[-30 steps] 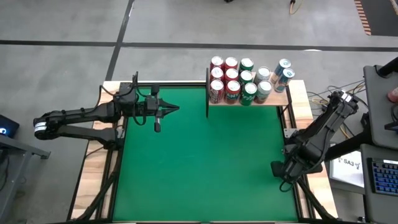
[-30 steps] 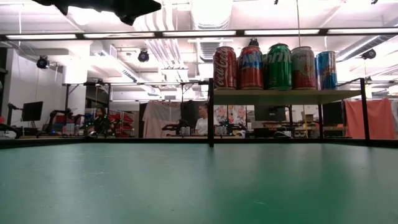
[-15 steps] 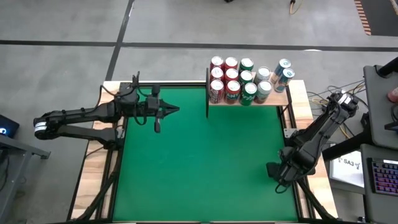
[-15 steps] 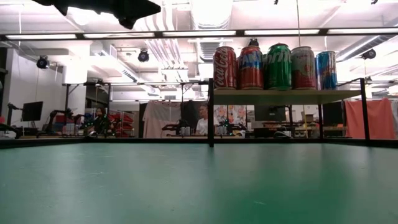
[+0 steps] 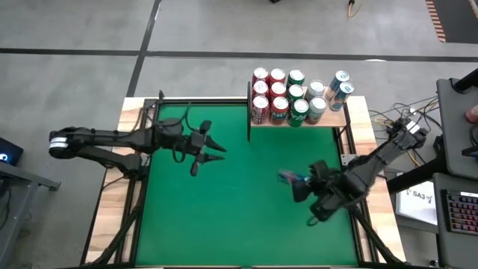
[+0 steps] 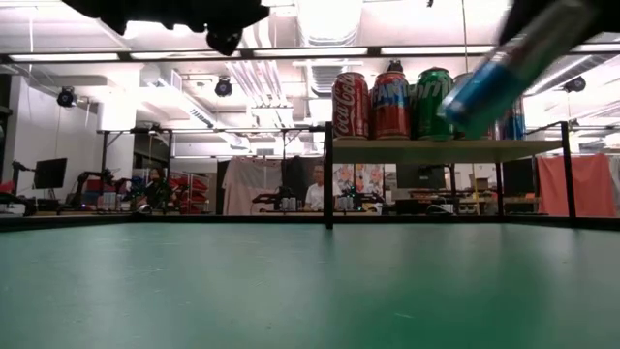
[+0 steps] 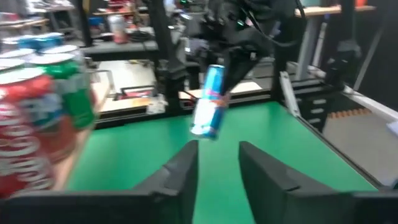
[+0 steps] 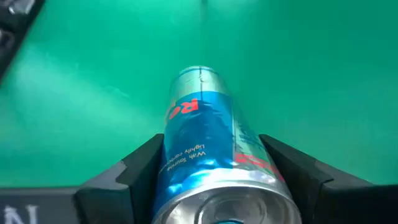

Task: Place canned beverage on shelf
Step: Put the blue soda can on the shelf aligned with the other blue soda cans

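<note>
The right gripper [image 8: 208,177] clasps a slim, glossy blue-and-silver Red Bull can [image 8: 208,165] between its matte black fingers [image 8: 140,168], tilted in the air above the green felt tabletop [image 5: 239,217]. The light-wood shelf [image 5: 299,124] on thin black posts carries a tight cluster of cylindrical soda cans [image 5: 287,97]. A second ago the right arm sat off the table's right edge, empty. The left gripper [image 5: 218,148] has shifted inward over the felt, its fingers now slightly parted and holding nothing.
</note>
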You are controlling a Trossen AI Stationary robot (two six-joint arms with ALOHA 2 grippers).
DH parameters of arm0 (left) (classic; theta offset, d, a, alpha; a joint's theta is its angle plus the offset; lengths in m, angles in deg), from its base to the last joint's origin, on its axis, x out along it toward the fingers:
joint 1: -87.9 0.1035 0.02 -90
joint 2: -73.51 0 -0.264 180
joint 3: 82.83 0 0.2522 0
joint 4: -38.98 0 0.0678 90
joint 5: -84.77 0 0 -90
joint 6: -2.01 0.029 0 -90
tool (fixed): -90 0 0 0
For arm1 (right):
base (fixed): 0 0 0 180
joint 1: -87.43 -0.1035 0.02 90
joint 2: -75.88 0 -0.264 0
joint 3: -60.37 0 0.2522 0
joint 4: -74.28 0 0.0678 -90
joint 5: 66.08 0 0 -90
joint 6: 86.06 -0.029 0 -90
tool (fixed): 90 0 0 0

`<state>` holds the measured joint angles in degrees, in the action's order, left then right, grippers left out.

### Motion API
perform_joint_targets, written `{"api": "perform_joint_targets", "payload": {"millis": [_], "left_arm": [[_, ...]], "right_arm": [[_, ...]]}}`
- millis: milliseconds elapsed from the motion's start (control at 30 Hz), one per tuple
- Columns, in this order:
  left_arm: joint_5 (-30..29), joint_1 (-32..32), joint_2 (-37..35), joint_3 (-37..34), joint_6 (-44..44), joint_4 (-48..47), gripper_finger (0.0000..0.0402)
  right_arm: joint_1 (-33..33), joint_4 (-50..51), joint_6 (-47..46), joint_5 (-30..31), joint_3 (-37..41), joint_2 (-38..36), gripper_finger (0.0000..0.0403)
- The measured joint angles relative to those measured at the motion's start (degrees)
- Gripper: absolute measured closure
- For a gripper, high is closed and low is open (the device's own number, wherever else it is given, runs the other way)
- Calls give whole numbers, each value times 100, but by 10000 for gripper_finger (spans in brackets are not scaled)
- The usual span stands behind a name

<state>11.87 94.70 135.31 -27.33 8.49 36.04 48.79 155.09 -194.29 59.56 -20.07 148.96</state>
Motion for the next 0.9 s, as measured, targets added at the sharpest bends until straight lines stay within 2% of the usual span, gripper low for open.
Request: {"api": "perform_joint_targets", "payload": {"millis": [233, 300, 400, 533, 900], "left_arm": [[-40, -566, 930, 59, 3, 802, 184], [-199, -675, 1215, 57, -25, 1088, 152], [-774, -729, 1619, 61, -260, 1454, 121], [-1329, -720, 2107, 61, -444, 1652, 113], [-2091, -722, 3104, 64, -339, 2672, 123]], "right_arm": [[1272, -4, 2502, 44, -934, 813, 182], [1545, -5, 3115, 2, -1213, 1071, 182], [1870, -9, 3907, -199, -1636, 1436, 182], [2125, -5, 4585, -304, -2152, 1858, 182], [2370, 36, 5819, -487, -3296, 2571, 182]]}}
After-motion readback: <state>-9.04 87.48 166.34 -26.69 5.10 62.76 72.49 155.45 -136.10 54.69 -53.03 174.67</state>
